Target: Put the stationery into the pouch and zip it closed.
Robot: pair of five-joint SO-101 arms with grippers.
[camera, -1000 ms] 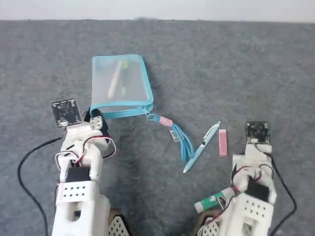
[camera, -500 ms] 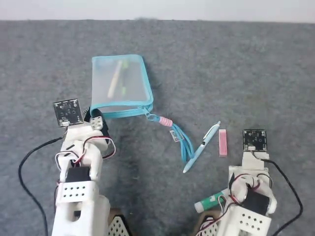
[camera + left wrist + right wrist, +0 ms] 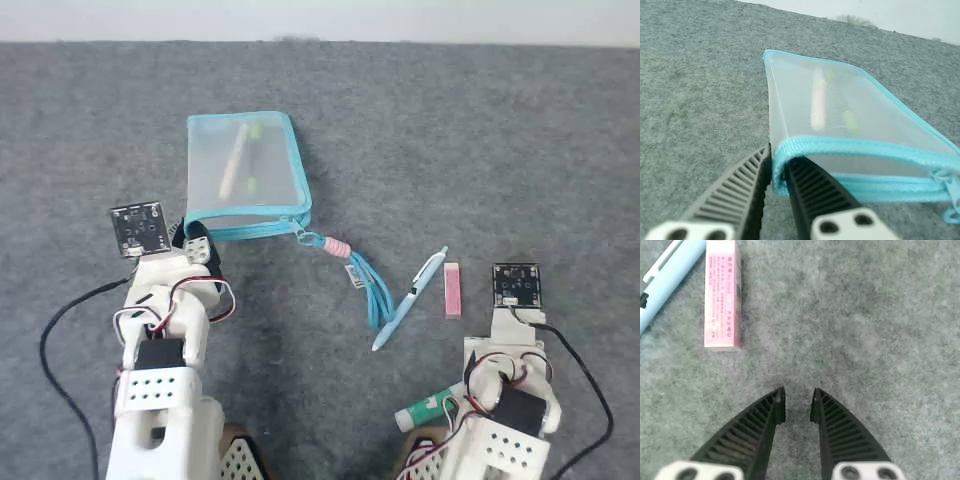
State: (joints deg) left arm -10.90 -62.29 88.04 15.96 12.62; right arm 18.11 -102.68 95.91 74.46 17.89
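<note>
Pinching one corner of the pouch (image 3: 840, 112), the left hand (image 3: 777, 169) is clamped on its blue zipper edge. The right hand (image 3: 797, 402) hangs slightly parted, empty, over the grey desk (image 3: 500, 130), near the pink eraser (image 3: 722, 295) and blue pen (image 3: 410, 298).

White printed left arm (image 3: 168, 300) and right arm (image 3: 505, 440), perforated housings (image 3: 155, 392), black servo blocks (image 3: 160, 353), red, white, black cables (image 3: 150, 318), square black camera boards (image 3: 139, 229), dark ribbed fingers (image 3: 759, 427) on pale screw-holed mounts.
</note>
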